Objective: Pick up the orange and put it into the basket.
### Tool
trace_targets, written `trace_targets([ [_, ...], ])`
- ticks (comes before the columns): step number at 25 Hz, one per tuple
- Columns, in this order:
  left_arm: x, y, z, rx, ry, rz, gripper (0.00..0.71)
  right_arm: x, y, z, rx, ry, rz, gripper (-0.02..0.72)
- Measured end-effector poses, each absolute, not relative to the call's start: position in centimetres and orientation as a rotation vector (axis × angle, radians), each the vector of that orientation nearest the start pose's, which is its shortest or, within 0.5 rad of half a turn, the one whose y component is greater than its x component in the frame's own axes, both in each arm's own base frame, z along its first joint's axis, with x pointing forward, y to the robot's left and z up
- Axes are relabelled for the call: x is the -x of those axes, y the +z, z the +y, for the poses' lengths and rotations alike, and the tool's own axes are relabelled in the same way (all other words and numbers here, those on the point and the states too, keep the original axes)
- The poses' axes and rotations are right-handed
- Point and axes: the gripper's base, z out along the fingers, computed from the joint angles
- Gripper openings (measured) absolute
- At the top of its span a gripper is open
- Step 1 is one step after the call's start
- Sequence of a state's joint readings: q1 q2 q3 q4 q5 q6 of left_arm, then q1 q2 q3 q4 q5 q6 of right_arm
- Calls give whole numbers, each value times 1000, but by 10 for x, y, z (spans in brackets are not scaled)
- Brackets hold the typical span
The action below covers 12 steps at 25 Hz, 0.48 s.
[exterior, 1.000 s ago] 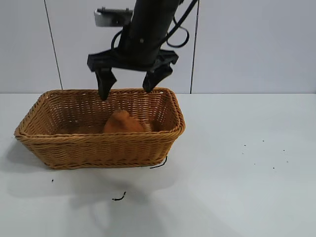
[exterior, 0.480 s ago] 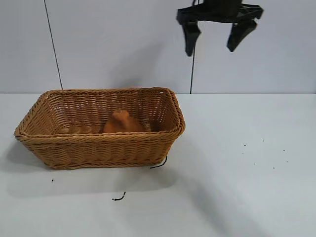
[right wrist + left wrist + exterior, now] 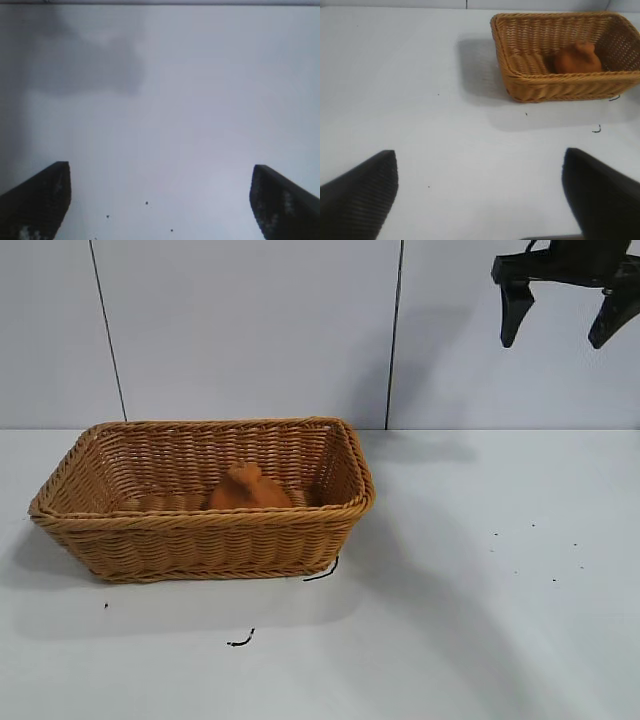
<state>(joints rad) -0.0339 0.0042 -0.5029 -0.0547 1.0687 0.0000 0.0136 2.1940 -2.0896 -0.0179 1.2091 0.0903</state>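
right gripper (image 3: 561, 315) high above bare table (image 3: 480, 620), fingers splayed, empty, pointing down; orange (image 3: 247, 489) inside basket (image 3: 200, 540)

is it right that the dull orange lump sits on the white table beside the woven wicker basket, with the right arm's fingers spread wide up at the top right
Not quite. The dull orange rounded lump sits inside the tan woven wicker basket, not beside it on the white table, as the exterior view shows. The rest holds: the right gripper is up at the top right with its fingers spread wide and empty.
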Motion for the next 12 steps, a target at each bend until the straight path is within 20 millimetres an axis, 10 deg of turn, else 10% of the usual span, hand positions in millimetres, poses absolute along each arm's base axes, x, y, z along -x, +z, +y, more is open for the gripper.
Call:
trace_targets([
  [12, 5, 278, -4, -38, -87, 2053, 639, -332, 261, 6, -33, 31, 3053, 695],
])
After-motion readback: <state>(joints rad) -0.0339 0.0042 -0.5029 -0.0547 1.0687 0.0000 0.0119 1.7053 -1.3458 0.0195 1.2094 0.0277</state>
